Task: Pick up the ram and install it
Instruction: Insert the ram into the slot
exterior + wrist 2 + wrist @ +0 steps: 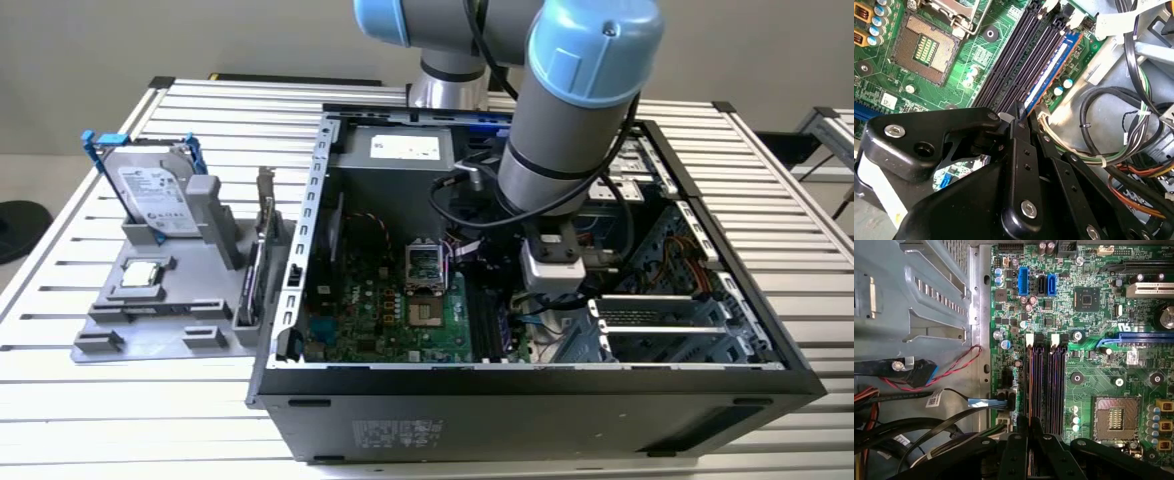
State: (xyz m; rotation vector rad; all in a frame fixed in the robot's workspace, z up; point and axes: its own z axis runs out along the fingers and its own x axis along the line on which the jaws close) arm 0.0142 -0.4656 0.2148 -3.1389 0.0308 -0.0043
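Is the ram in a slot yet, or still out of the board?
In a slot: in the second wrist view the ram stands on edge in the outermost motherboard slot, with the gripper at its near end.

Evenly and brightly lit from above in the exterior view; soft shadows under the computer case (534, 410) on the desk (80, 420). Dimmer inside the case. Fairly sharp, dark tool (1019, 112) close to the lens in both wrist views; sharp, slightly glossy motherboard (1094, 315) beyond.
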